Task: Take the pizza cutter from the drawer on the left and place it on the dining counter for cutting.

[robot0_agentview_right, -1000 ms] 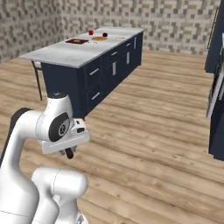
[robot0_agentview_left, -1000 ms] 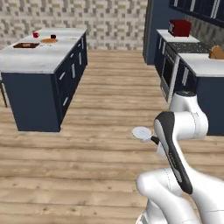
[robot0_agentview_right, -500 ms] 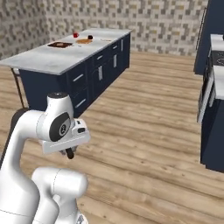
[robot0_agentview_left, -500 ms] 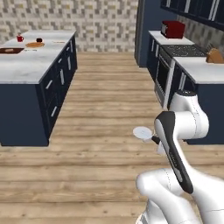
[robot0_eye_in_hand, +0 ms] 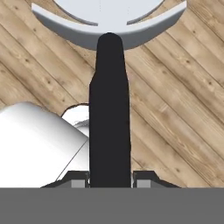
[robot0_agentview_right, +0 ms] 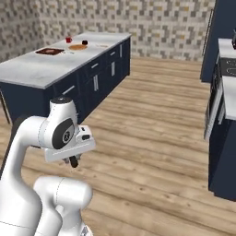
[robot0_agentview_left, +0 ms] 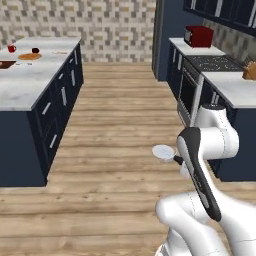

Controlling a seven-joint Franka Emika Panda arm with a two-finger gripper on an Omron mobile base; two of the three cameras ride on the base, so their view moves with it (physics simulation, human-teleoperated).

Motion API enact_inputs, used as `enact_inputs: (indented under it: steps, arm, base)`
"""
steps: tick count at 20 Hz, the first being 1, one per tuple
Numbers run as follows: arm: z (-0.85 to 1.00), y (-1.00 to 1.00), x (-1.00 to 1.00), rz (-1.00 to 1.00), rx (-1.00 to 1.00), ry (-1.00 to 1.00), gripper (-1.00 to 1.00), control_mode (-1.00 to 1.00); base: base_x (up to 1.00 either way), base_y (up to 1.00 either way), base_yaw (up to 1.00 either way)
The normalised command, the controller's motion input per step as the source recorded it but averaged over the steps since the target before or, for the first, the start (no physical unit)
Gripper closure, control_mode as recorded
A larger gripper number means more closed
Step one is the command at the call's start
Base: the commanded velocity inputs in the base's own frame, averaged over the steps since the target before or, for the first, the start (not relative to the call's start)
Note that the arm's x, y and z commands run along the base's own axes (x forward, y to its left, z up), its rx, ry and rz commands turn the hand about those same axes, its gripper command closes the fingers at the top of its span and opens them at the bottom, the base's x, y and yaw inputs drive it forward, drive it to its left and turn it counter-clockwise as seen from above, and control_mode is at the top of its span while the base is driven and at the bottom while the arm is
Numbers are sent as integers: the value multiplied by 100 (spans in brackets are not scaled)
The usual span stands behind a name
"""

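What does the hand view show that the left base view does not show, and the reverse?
Hand view alone: the gripper shut on the black handle of the pizza cutter, a fingertip at each side.

Left base view alone: the dining counter at left, carrying small items, and a red appliance on the far right worktop.

Both: the pizza cutter carried above the wooden floor, wheel pointing away from the hand.

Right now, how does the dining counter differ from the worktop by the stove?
The dining counter is a freestanding island with wood floor around it; the stove-side worktop runs along the wall under dark upper cabinets. The dining counter carries small dishes and a red cup at its far end; the worktop carries a red toaster and the cooktop. Both have pale marble tops on navy bases. The gripper holds the pizza cutter over the floor between them.
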Motion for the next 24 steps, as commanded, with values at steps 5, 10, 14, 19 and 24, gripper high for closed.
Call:
enact_inputs:
  steps: [5, 10, 14, 19, 24]
  arm:
    - [0, 0, 0, 0, 0, 0, 100, 100]
    - [0, 0, 0, 0, 0, 0, 100, 100]
    - [0, 0, 0, 0, 0, 0, 100, 100]
    - [0, 0, 0, 0, 0, 0, 100, 100]
    - [0, 0, 0, 0, 0, 0, 100, 100]
  base:
    - [85, -14, 0]
    - [84, -5, 0]
    - [84, 0, 0]
    - [85, -2, 0]
    - [87, -3, 0]
